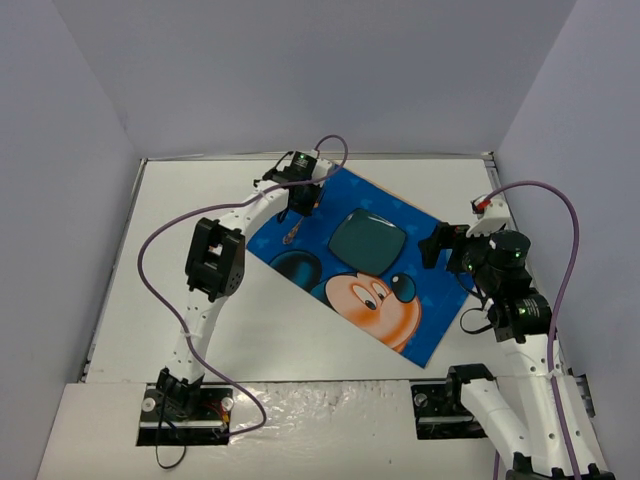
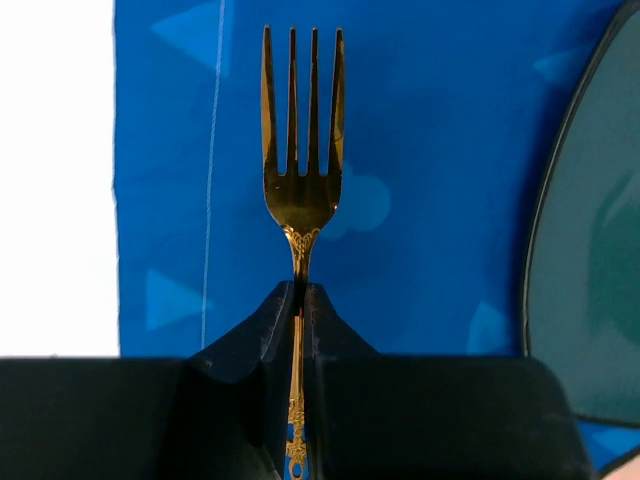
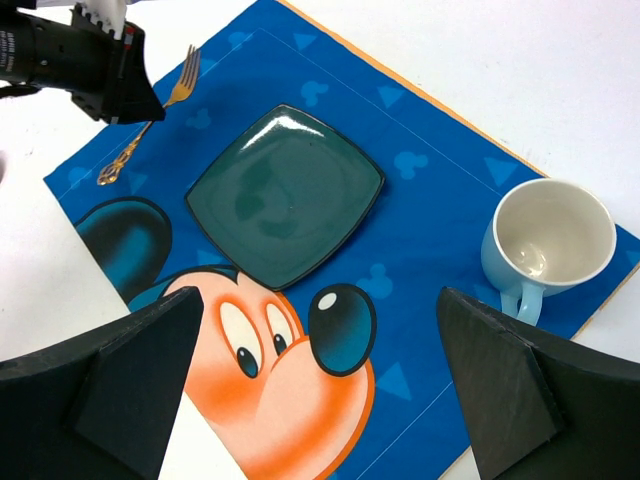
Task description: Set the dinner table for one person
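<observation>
Plain white rectangular dinner table [image 1: 190, 190]: lies under both grippers. Left gripper [image 2: 300, 295]: clamped on the handle of gold metal fork [image 2: 300, 190], over blue Mickey Mouse cloth placemat [image 3: 430, 200]. Mat centre: square teal plate [image 3: 285, 195], bare. Right: pale blue mug [image 3: 548, 240], empty. Right gripper [image 1: 437, 246]: fingers spread.

fork [image 2: 300, 190]: metal, gold-coloured, polished to a mirror shine; raised ornament on neck and handle.
placemat [image 3: 440, 240]: cloth, printed, matt; pale stitch line near the border, orange edge strip.
plate [image 3: 285, 195]: dark green, glossy glaze with lamp glints; ceramic by the look.
cup [image 3: 548, 240]: pale blue outside, white inside; smooth, glossy glaze.
dinner table [image 1: 440, 180]: white, smooth, matt.
left gripper [image 2: 300, 300]: black, matt; plastic by the look.
right gripper [image 3: 318, 305]: black, matt; finger faces faintly grainy.
sheet at near edge [image 1: 330, 410]: crinkled, shiny film.
</observation>
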